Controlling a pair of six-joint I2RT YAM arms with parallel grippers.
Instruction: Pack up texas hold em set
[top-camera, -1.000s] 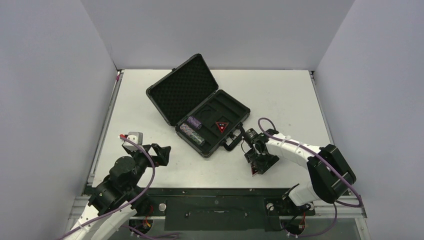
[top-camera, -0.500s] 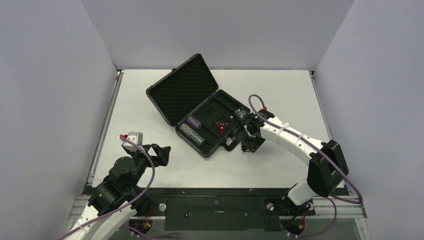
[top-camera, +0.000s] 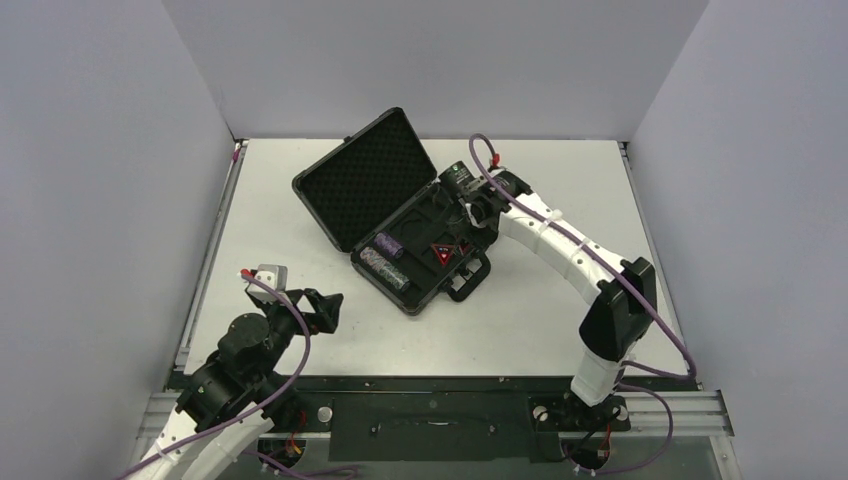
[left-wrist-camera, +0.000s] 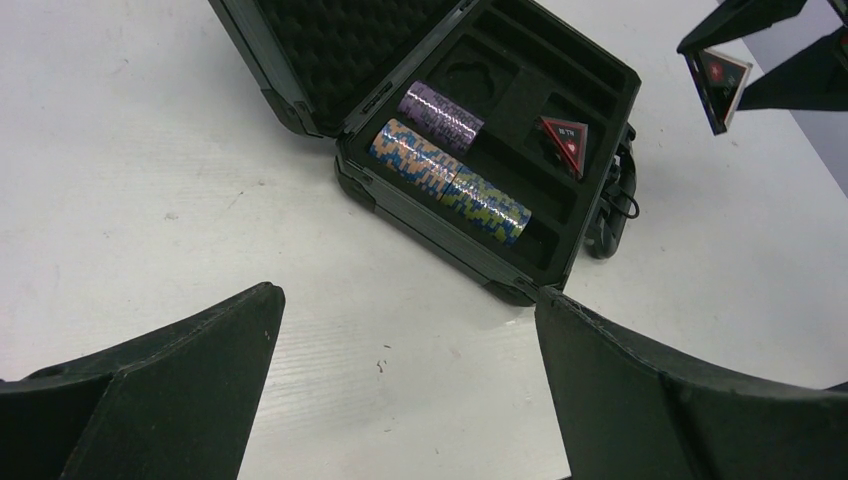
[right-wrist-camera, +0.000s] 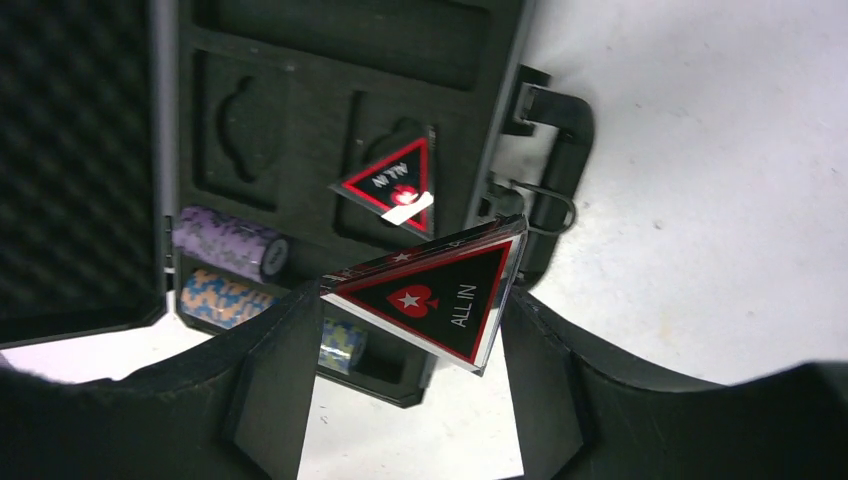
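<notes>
Two triangular tokens matter: the packed token (top-camera: 443, 252) sits inside the open case (top-camera: 365, 180) on the table (top-camera: 280, 230). The held token (right-wrist-camera: 430, 300) is pinched, tilted, in the right gripper (right-wrist-camera: 405, 320) above it. Released askew, it could land crooked. The left gripper (left-wrist-camera: 405, 310) gapes, idle.

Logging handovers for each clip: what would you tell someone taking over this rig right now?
Left gripper: jaws open, empty, hovering short of the case.
Right gripper: jaws shut on an ALL IN token, above the open case.
Done: three chip stacks and the other token lie in the case's recesses.
Left: seat the held token, close the lid.
</notes>
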